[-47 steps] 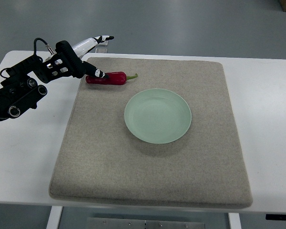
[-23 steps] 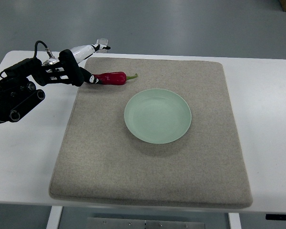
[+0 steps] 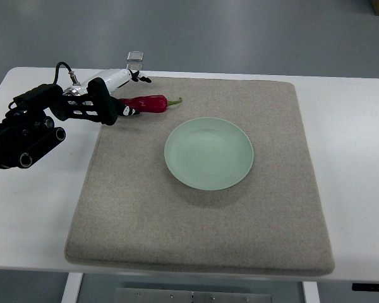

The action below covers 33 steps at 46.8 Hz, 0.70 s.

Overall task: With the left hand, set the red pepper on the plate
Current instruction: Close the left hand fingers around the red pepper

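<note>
Top view: beige mat [image 3: 202,214], white table [image 3: 354,145].

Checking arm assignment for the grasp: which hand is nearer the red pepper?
Left. The left hand sits at the red pepper's left end, its fingers at that end, on the mat's far-left corner. The right hand is not in view.

Red pepper [image 3: 148,102], pale green plate [image 3: 208,153], beige mat [image 3: 196,227].
</note>
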### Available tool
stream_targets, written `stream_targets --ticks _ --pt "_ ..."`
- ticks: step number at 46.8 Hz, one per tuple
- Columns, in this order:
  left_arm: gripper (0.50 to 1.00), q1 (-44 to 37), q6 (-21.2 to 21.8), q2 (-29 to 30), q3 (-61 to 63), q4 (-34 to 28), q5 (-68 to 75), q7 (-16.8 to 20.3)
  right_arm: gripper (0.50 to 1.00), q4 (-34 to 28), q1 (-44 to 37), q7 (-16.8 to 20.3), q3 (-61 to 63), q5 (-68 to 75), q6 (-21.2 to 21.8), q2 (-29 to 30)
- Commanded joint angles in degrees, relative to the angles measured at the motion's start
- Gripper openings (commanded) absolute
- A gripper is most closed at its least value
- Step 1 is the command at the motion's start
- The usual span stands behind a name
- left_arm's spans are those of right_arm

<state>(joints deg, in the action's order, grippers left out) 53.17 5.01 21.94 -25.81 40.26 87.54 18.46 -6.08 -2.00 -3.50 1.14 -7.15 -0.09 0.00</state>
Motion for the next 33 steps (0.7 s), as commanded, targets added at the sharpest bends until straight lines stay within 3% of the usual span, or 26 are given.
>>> stream_targets --ticks 1,33 --pt "0.78 0.0 0.0 -0.5 0.1 -0.2 0.0 0.0 0.928 0.0 0.0 0.1 0.0 -0.1 0.0 0.0" --pt "0.782 -0.1 4.1 -2.7 3.0 -2.6 -0.1 0.0 0.928 -0.1 0.0 0.1 0.0 -0.1 -0.1 0.0"
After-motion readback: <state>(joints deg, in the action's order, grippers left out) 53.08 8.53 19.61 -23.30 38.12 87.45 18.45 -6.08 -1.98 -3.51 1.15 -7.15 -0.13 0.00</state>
